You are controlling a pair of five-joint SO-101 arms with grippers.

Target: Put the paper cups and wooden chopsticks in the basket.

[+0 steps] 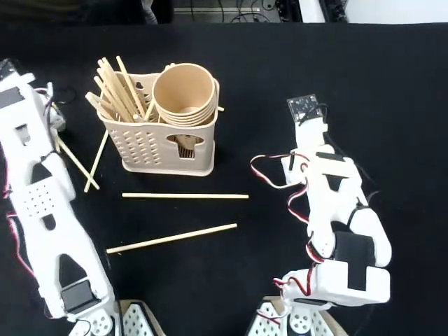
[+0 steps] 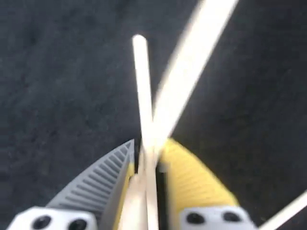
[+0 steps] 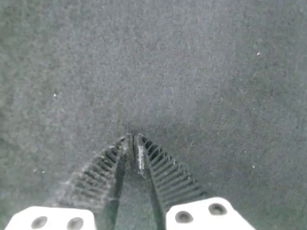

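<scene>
Left gripper (image 2: 148,143) is closing around one chopstick (image 2: 141,86), low near the table's left edge, beside the basket (image 1: 168,150). Judgement: lift clear, tip the stick upright, and release over the basket's stick side, not over the cups (image 1: 183,91) nested in it. Loose sticks (image 1: 185,196) lie mid-table. Right gripper (image 3: 133,139) is closed and empty. No legible writing.

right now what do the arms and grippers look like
The left arm and right arm are white, with black motors and red and black cables. The left gripper has one grey, one yellow ribbed finger; the right gripper two dark ones.
</scene>
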